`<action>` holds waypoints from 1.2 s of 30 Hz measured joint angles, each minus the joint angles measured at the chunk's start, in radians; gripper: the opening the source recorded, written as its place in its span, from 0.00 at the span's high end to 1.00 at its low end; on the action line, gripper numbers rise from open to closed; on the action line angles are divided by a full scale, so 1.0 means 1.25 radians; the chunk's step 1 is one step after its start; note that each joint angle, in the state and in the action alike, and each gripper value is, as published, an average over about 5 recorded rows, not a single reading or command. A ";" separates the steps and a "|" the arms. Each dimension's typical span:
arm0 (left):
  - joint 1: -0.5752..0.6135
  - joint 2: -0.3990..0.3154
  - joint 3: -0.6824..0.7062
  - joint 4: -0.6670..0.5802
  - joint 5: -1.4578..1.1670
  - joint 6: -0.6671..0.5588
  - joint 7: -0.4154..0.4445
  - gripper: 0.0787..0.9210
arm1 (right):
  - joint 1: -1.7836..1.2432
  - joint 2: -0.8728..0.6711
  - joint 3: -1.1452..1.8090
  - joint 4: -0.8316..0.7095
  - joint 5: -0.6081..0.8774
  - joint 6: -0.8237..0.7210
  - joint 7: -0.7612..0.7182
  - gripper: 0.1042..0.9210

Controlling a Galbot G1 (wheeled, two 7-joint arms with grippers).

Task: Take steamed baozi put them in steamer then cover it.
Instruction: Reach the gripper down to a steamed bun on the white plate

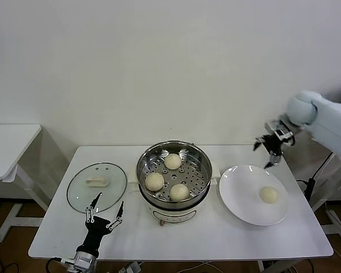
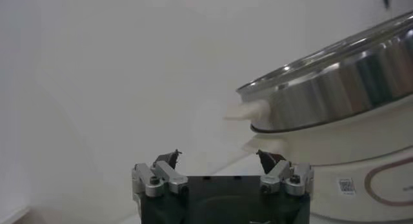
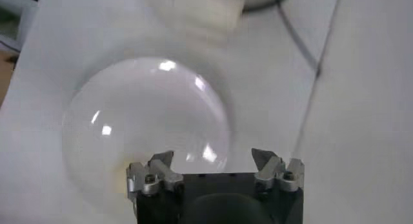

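you have three steamed baozi [image 1: 172,161] already sitting on the perforated floor of the steamer [image 1: 200,158], which stands at the middle of the tabletop [image 1: 176,236], so the loading looks mostly done. the fourth bun [image 1: 269,194] lies alone on the white plate [image 1: 238,196] toward the right edge of the tabletop, apart from the steamer, and it is likely the next thing to fetch. your right pincer [image 1: 269,149] hangs above the far rim of that plate with its fingers spread wide and nothing between them, a sensible place to be if you mean to drop onto the last bun; its wrist view looks straight down on the plate [image 3: 148,115], though the bun itself does not show clearly there. the cover [image 1: 79,193] rests flat near the left edge of the tabletop, handle [image 1: 97,182] up, out of the way so the steamer mouth stays free for loading. your left pincer [image 1: 105,213] waits low at the near edge, just this side of the cover, fingers apart and empty, well placed to take the handle once the last bun is in. mind that the steamer wall stands tall, so the bun will probably need a good lift to clear the rim.
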 measured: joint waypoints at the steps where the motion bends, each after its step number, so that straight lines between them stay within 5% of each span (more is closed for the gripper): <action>1: 0.001 0.000 0.000 -0.001 0.000 0.000 0.000 0.12 | -0.014 -0.004 0.004 -0.006 -0.001 -0.002 0.004 0.12; 29: 0.012 -0.008 -0.003 -0.006 0.008 -0.007 -0.005 0.12 | -0.241 0.013 0.106 -0.139 -0.033 -0.022 0.082 0.13; 36: 0.011 -0.007 -0.005 -0.004 0.008 -0.009 -0.005 0.12 | -0.257 0.023 0.115 -0.158 -0.029 -0.025 0.084 0.26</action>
